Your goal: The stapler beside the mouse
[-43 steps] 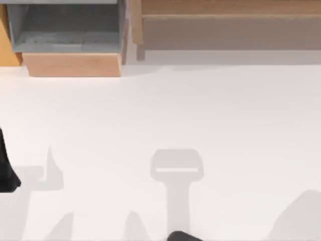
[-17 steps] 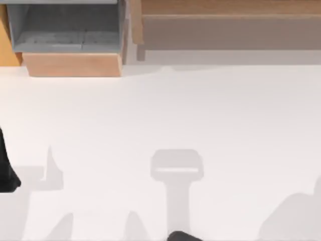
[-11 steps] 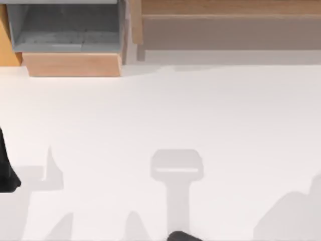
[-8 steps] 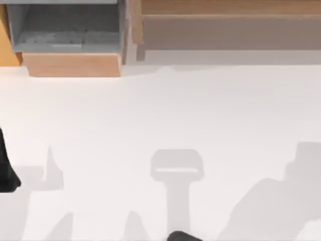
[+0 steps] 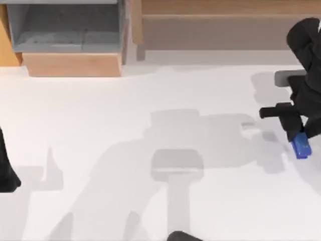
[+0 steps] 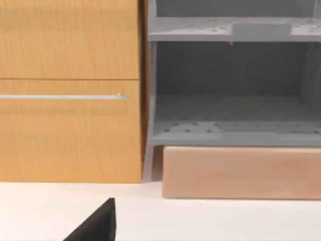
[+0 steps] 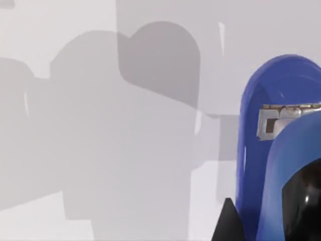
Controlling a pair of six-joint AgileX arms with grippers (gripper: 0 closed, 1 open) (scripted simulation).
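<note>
The bench (image 5: pixel 150 110) is sitting there as one big plain white surface, catching a bunch of soft grey shadows across its middle and lower part. Along the far edge there's furniture lining up: a grey open shelf unit (image 5: pixel 65 27) at the top view's left resting on a light wooden block (image 5: pixel 72 64), with an orange-brown wooden cabinet (image 6: pixel 70 90) just beside it, showing a thin metal handle (image 6: pixel 62 97) in the left wrist view. A longer wooden ledge (image 5: pixel 225 20) is running along the back toward the right.

The right arm (image 5: pixel 306 65) is reaching in over the right side of the bench, bending down from the far right corner, dark and bulky. Its right gripper (image 5: pixel 299 141) is pointing down toward the near side and is clamping the stapler (image 5: pixel 301 146), the little bright blue block, which is hanging at the fingertips near the right edge of the bench. In the right wrist view the stapler (image 7: pixel 281 165) is looming up close with a small metal piece on it, above the white bench and its shadows.

The left arm (image 5: pixel 6 165) is sitting parked at the far left edge of the bench; can't tell whether its gripper is spread or closed.
</note>
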